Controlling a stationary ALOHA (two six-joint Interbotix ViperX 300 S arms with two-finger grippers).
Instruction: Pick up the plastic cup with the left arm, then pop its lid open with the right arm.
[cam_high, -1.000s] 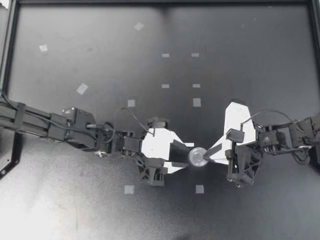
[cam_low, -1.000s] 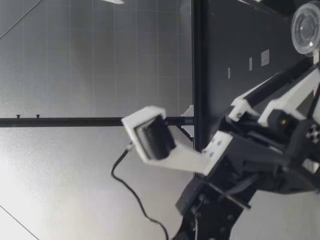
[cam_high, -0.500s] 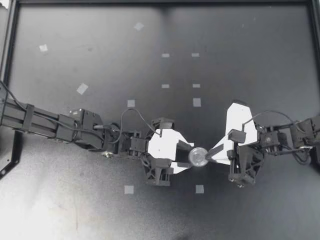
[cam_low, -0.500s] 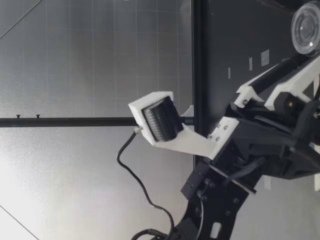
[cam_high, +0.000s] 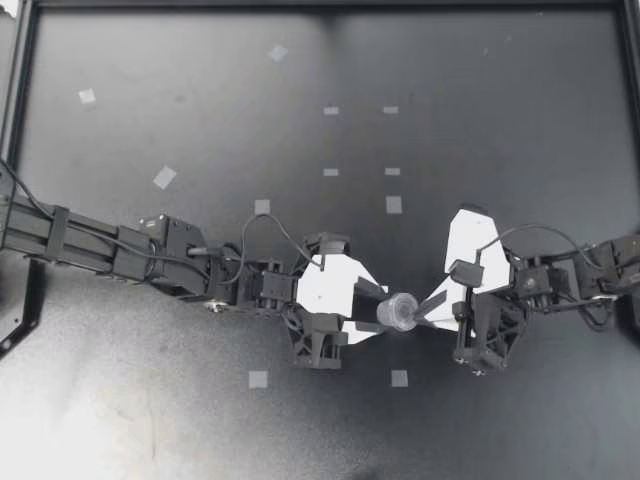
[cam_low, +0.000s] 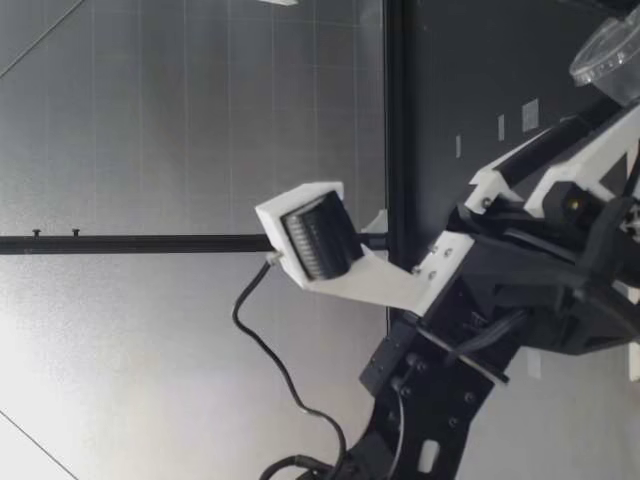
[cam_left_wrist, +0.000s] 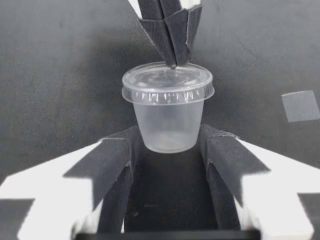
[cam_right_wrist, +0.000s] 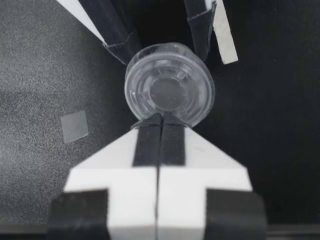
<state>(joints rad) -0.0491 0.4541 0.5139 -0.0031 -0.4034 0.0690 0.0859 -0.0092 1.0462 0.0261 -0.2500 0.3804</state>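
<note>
Item: one small clear plastic cup (cam_high: 402, 311), tapered, closed with a clear round lid (cam_right_wrist: 169, 91) of ringed relief. Location: near the middle of the matte black desk (cam_high: 480, 90), between the two tools, which meet it from opposite sides. Left tool (cam_high: 375, 310): narrowly open to the cup's width but not yet closed on it. In the left wrist view its dark ribbed fingers (cam_left_wrist: 117, 165) stand open beside the lower wall of the cup (cam_left_wrist: 167, 112) on both sides, and the lidded rim stands above them. Right tool (cam_high: 428, 306): fingers fully together with no gap between them, tips touching the far edge of the lid (cam_left_wrist: 168, 80). The rim is not pinched between the tips. Low view: the cup (cam_low: 612, 55) shows tilted, beyond the dark arm. Also present: pale square tape markers (cam_high: 394, 204) scattered on the desk, one lying just beside the cup (cam_right_wrist: 74, 126).
</note>
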